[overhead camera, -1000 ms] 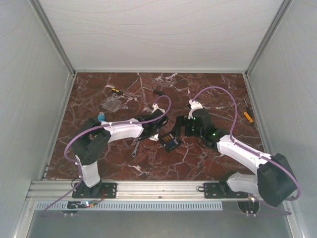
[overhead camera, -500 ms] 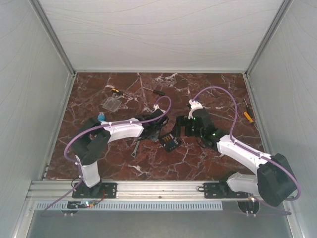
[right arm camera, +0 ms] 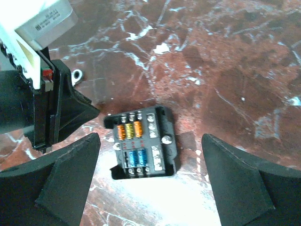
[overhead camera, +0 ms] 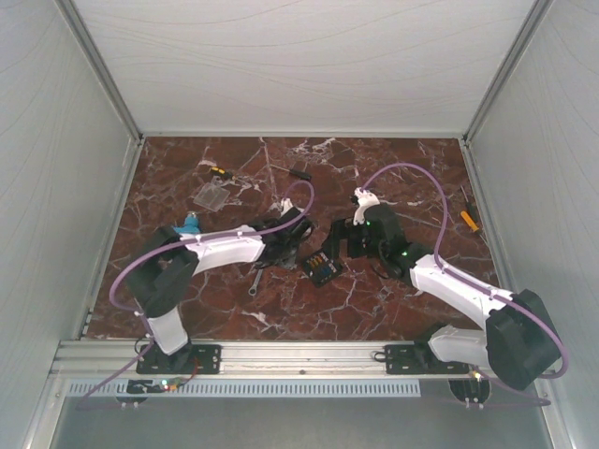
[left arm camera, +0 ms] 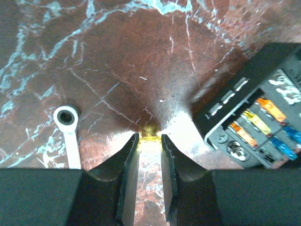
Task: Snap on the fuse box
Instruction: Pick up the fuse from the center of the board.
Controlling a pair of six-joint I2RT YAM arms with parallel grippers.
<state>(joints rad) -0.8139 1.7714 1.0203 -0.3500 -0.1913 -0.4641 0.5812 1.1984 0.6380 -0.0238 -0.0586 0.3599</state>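
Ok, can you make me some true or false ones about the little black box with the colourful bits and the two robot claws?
1. The small black squarish plastic fuse box lies on the red-brown marble table. True.
2. The flat clear plastic cover is snapped onto the fuse box. False: it lies apart, far back on the left, and the fuses show bare.
3. The right gripper grips the fuse box. False: its jaws stand wide open above the box, not touching it.
4. The left gripper holds a small yellow piece. True: it is pinched between its fingertips.
5. A silver metal wrench lies by the left gripper. True.
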